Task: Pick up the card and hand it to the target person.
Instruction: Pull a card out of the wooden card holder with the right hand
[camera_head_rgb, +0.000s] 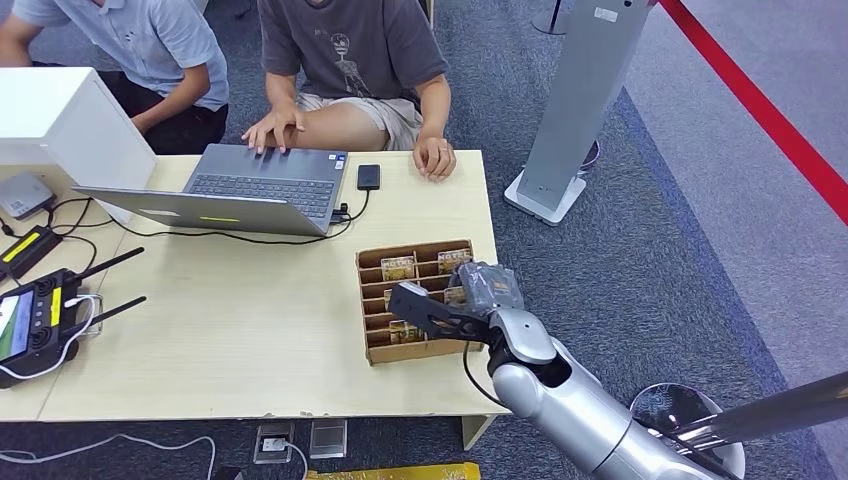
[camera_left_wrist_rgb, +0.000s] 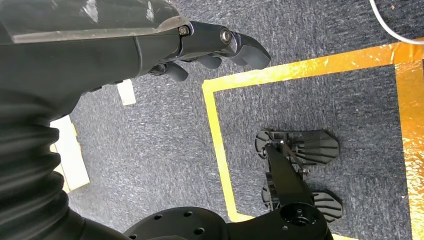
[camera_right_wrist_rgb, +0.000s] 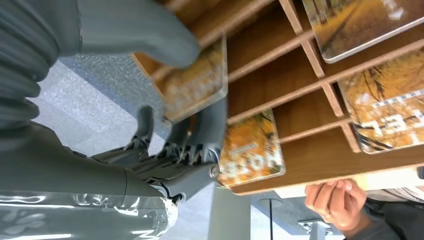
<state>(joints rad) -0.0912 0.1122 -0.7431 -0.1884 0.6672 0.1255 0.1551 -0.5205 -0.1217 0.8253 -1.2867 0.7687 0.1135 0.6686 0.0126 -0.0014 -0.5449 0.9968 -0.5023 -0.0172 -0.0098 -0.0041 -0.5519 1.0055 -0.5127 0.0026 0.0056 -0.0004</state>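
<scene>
While the right hand sits over the right side of the wooden card tray near the table's front edge, note that the wrist view shows its thumb and fingers closed on opposite faces of one card, orange-yellow in print and blurred. You have the card pinched, standing at the tray's slots beside another card; whether it has cleared its slot cannot be told.

To do this step well, draw the card straight out along the dividers, not sideways, so its edge does not catch the wooden slats or drag the neighbouring cards. Keep the pinch square on the faces; in my judgement a thin, slick card will pivot if held at one corner. Only when it is free should you swing toward the seated person across the table, whose hand rests on the table edge.

The left hand hangs over carpet with fingers loosely curled, holding nothing.

Writing: large pale characters show on the cards, but they are cropped and turned; none can be read with confidence. No brand is legible.
</scene>
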